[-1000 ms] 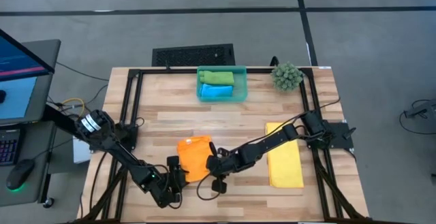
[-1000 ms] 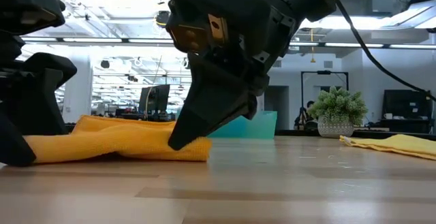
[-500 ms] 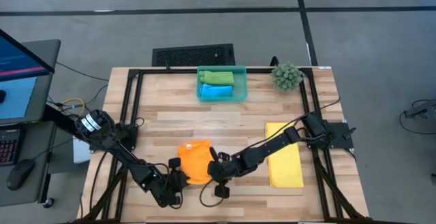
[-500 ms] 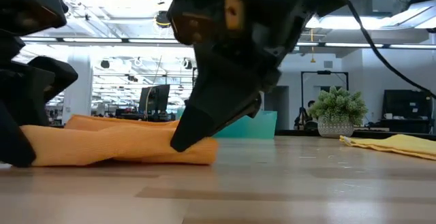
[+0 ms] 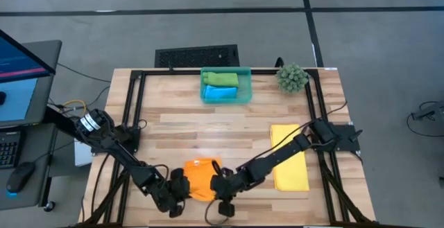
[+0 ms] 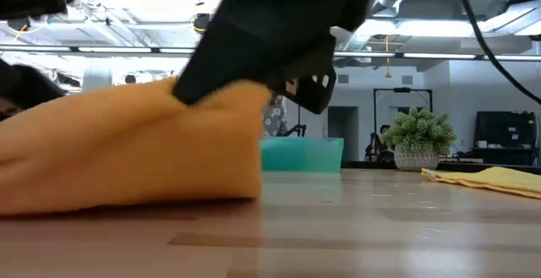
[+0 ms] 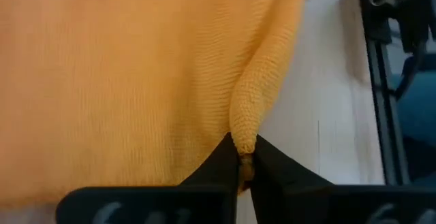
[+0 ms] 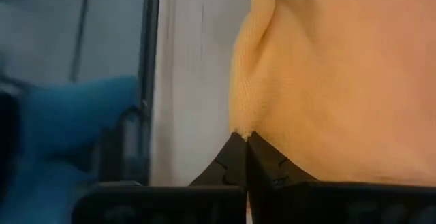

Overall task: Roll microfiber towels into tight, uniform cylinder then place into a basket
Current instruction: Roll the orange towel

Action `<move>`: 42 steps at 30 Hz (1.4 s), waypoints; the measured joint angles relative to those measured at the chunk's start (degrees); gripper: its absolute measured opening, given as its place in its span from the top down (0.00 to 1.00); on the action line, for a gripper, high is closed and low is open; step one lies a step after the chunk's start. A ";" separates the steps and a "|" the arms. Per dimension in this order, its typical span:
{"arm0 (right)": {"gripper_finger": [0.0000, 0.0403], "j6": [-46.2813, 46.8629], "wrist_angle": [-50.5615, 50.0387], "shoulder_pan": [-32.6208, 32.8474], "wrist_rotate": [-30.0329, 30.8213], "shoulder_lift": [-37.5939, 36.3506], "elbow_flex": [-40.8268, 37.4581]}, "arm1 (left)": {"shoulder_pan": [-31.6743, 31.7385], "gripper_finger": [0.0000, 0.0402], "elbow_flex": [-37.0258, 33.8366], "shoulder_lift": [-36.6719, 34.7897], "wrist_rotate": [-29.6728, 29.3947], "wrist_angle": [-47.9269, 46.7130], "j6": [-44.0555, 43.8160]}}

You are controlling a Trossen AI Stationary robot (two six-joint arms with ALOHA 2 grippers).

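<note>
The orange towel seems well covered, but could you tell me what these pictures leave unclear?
- Orange towel: high view, both arms overlap its side edges; low view, cut off at the left edge.
- Basket: low view, towel and arm hide all but one end, contents unseen.
- Yellow towel: right arm crosses its whole width.
</note>
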 joint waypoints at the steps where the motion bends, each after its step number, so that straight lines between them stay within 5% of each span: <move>1: 0.97 2.30 0.00 -0.52 -1.14 -0.03 0.06 | 0.03 0.98 0.00 0.00 0.70 0.02 -1.69; 27: 0.97 3.11 -0.46 -9.58 -2.02 -0.28 1.89 | -3.16 0.96 0.81 -3.54 -2.84 -9.82 -21.98; 42: 0.98 -3.67 2.75 -8.90 -1.62 1.14 5.19 | -11.04 0.96 0.81 -3.54 -13.38 -9.58 -30.39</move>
